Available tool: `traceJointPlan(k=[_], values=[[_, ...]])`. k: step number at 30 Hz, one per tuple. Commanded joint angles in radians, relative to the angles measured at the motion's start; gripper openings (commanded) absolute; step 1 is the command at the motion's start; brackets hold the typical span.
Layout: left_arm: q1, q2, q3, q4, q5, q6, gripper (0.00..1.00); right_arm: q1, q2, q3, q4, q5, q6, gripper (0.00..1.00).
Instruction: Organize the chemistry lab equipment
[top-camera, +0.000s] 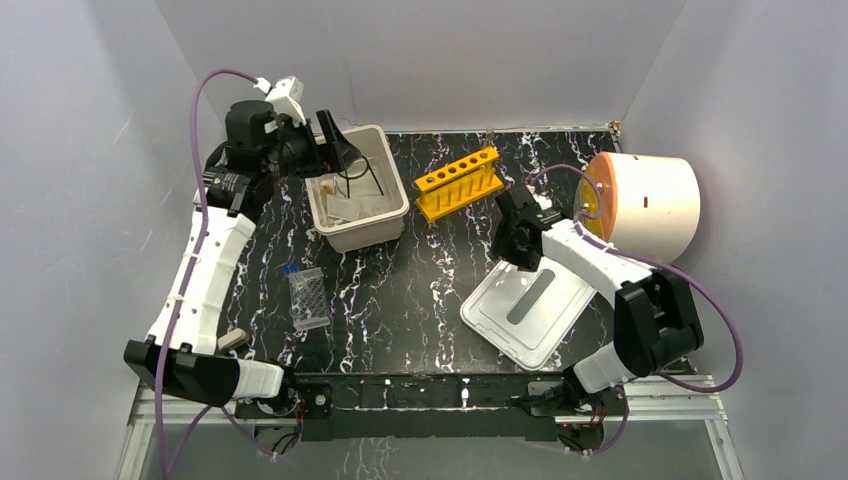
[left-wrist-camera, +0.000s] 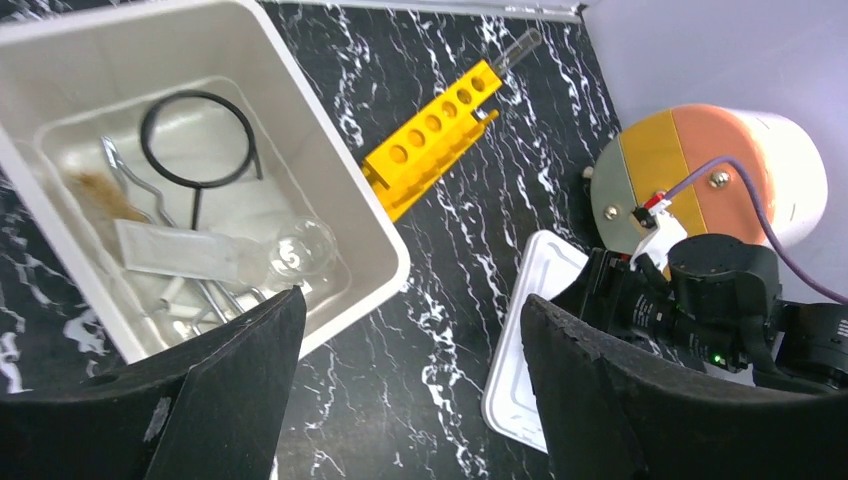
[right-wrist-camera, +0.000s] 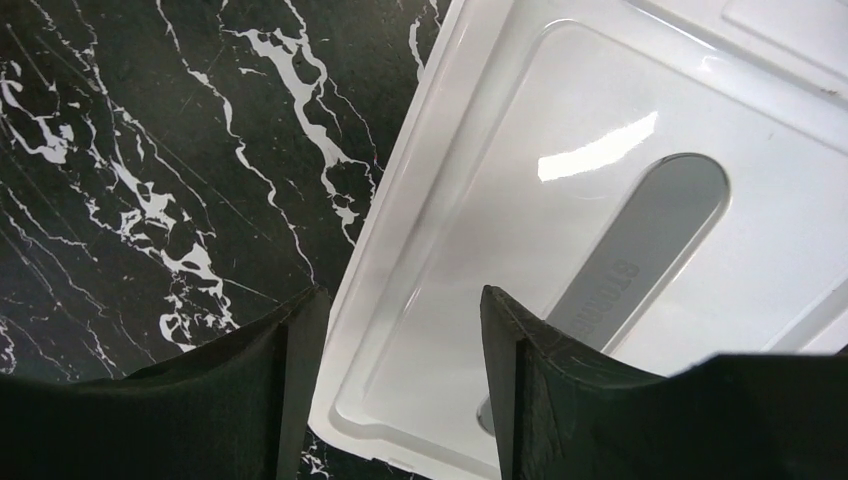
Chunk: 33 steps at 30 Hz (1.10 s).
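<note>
Above the near corner of the white bin (left-wrist-camera: 345, 165), at the far left corner of the worktop (top-camera: 400, 290): left gripper (left-wrist-camera: 410, 320), jaws spread wide, nothing between them, touching none of the items below; inside the bin, just beyond its fingertips, clear glass dish (left-wrist-camera: 300, 250), round and transparent, beside a whitish rectangular piece lying flat; further in, black wire ring stand (left-wrist-camera: 197, 186), a thin ring with a straight leg, resting on the bin floor; next to it thin metal tweezers (left-wrist-camera: 128, 172), bent and shiny, and a tan stick (left-wrist-camera: 100, 192), brownish and fuzzy, near the bin wall; right gripper (right-wrist-camera: 400, 310) low over the white lid (right-wrist-camera: 480, 200) near the right side of the near edge, jaws also apart, empty, one fingertip over the lid rim, the other over the lid, close to its grey strip; blue-capped vial (top-camera: 308, 298) alone on the worktop between the bin and the near edge, on the left side, well apart from both grippers; clear body, blue end toward the bin; yellow rack (top-camera: 458, 183) with a row of holes just beside the bin, along the far edge; white drum (top-camera: 650, 205) with orange face at the far right corner.
</note>
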Motion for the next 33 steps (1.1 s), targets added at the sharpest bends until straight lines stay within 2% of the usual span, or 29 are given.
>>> traceJointPlan(k=[1,9,14,16,23,33], values=[[0.002,-0.073,0.071,-0.055,-0.078,0.077,0.79,-0.004,0.053,0.024,0.026,0.011,0.072,0.64],[0.001,-0.129,0.035,-0.058,-0.097,0.096,0.85,-0.003,0.124,0.035,0.057,0.036,0.110,0.58],[-0.001,-0.136,0.020,-0.058,-0.095,0.096,0.87,-0.003,0.129,0.033,0.101,0.040,0.093,0.39],[-0.002,-0.138,0.015,-0.057,-0.097,0.097,0.87,-0.004,0.134,0.036,0.101,0.047,0.093,0.36],[-0.002,-0.135,0.010,-0.050,-0.087,0.088,0.88,-0.004,0.169,0.039,0.094,0.053,0.095,0.42],[-0.001,-0.136,0.010,-0.050,-0.064,0.106,0.89,-0.004,0.243,0.070,0.095,0.042,0.085,0.41]])
